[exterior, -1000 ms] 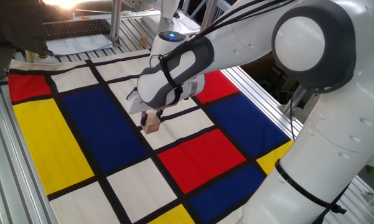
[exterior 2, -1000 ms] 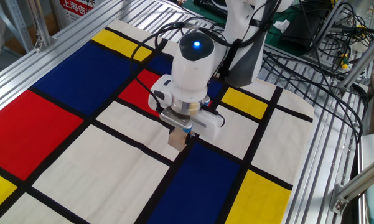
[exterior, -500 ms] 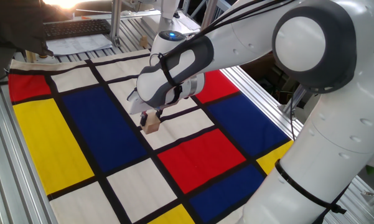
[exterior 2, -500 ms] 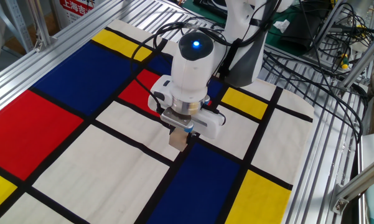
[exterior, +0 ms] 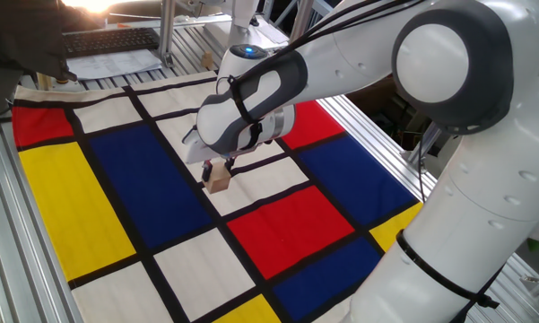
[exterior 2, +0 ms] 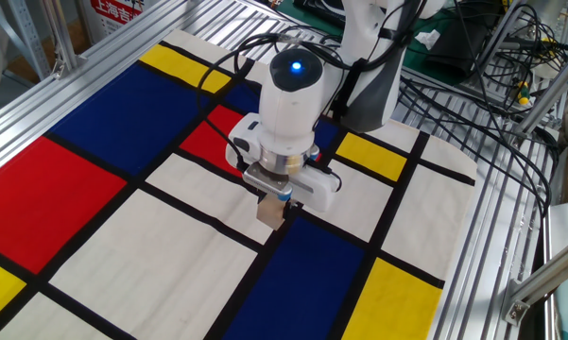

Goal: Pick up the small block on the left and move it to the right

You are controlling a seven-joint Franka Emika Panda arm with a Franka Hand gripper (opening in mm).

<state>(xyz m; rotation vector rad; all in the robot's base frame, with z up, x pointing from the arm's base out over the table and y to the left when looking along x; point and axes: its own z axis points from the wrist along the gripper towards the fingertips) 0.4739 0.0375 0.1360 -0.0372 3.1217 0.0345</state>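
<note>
The small block (exterior: 219, 180) is a plain light-tan wooden cube. My gripper (exterior: 218, 170) points straight down and is shut on it, with the fingers on two opposite sides. The block hangs just above, or barely on, a white rectangle of the cloth, beside a black line. In the other fixed view the block (exterior 2: 270, 212) shows under the gripper (exterior 2: 273, 201), next to the corner of a blue rectangle. The fingertips are mostly hidden there by the block.
The cloth (exterior: 90, 206) of red, blue, yellow and white rectangles covers the table. Metal rails (exterior 2: 510, 246) border it. Cables and equipment (exterior 2: 473, 47) lie behind the arm's base. A dark keyboard and papers (exterior: 108, 45) lie at the far edge.
Almost nothing differs; the gripper and the block stay at the same spot, perhaps a hair higher.
</note>
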